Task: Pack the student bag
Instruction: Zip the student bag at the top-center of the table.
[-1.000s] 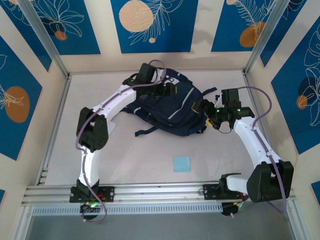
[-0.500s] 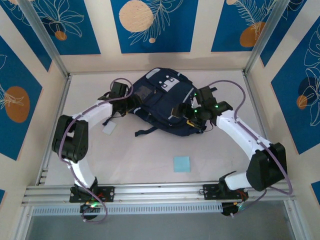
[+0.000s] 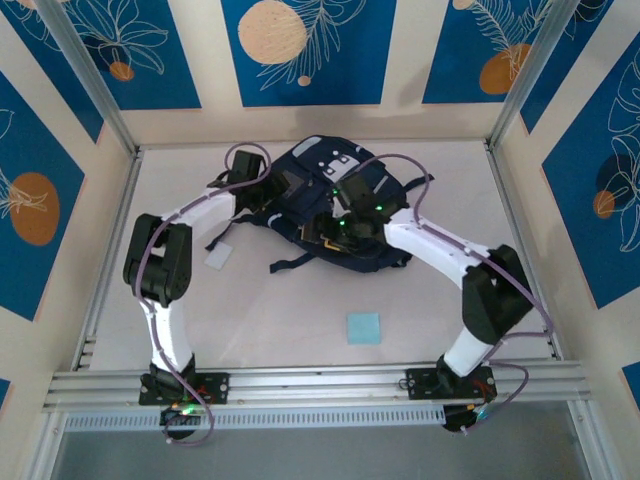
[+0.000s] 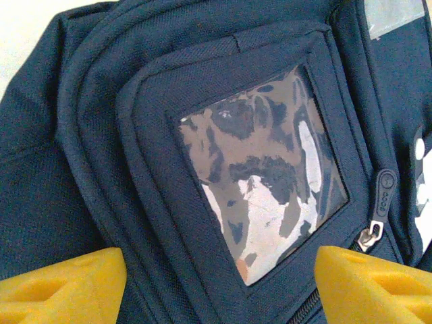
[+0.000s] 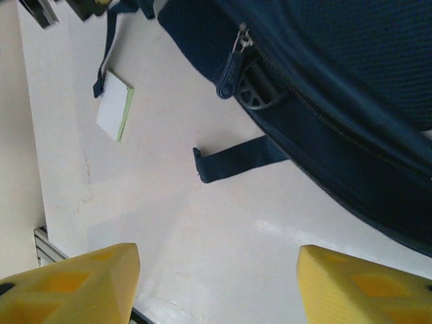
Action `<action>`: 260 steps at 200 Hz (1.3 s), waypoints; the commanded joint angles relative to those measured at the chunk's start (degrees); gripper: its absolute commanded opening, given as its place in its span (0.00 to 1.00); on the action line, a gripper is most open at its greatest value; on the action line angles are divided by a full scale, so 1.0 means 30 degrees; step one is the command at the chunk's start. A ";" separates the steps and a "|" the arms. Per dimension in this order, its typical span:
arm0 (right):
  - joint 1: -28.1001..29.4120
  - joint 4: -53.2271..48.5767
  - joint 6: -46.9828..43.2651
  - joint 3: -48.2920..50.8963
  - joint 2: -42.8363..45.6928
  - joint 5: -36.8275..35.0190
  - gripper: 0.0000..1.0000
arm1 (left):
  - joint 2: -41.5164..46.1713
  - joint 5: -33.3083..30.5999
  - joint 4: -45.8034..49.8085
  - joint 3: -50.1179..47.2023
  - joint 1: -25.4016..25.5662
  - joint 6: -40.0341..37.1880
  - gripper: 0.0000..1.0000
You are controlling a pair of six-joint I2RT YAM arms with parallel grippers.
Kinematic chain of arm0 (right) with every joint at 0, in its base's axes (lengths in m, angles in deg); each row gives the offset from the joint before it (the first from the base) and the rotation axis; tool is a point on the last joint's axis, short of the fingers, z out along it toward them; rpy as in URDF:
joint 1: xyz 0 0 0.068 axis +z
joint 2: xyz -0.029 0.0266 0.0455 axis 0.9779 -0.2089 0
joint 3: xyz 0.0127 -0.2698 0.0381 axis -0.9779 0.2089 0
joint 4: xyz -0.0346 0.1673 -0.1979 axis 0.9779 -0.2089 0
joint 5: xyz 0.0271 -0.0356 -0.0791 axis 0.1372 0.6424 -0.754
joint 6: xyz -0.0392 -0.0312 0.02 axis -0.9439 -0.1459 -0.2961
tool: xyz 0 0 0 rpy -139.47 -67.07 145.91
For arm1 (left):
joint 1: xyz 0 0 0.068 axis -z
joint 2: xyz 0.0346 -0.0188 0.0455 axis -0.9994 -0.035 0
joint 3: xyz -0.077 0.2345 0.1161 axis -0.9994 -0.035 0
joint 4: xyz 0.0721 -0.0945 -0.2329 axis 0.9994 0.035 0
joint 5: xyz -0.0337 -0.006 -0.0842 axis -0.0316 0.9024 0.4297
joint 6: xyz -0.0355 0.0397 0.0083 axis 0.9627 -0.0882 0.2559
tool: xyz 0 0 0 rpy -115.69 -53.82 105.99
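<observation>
— What surrounds the pale off-white desk (image 3: 300, 310)?
— Cream wall panels (image 3: 408, 60) carrying blue rectangles (image 3: 345, 85) with white leaf outlines and peach circles (image 3: 272, 32). Silver aluminium posts (image 3: 85, 75) stand at the corners, and a ribbed aluminium rail (image 3: 320, 380) runs along the near edge.

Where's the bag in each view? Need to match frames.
Top external: bag at far centre of the table, under both arms.
Left wrist: bag close up, its window pocket at centre.
Right wrist: bag at upper right.
Landmark: loose strap on the table, top external and right wrist.
</observation>
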 commanded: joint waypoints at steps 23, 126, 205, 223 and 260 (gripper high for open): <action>0.0806 0.1119 0.1353 -0.1573 -0.2234 -0.0869 0.58 | -0.2822 0.1363 0.0454 0.0779 0.0169 -0.0350 0.59; 0.1148 -0.0504 0.1611 -0.3506 -0.4726 -0.5910 0.55 | 0.0320 0.2743 -0.2651 -0.1599 0.1718 0.1925 0.00; 0.1175 -0.4126 0.0827 -0.4231 -0.4837 -1.0483 0.48 | 0.1921 0.2365 -0.3314 -0.2749 0.2294 0.2523 0.00; 0.1154 -0.4164 0.0672 -0.3635 -0.3951 -1.1060 0.45 | 0.1951 0.2453 -0.3417 -0.2933 0.2294 0.2616 0.00; 0.0570 -0.2838 0.0449 -0.2677 -0.3640 -1.0460 0.42 | 0.2147 0.2663 -0.3398 -0.2965 0.2351 0.2619 0.00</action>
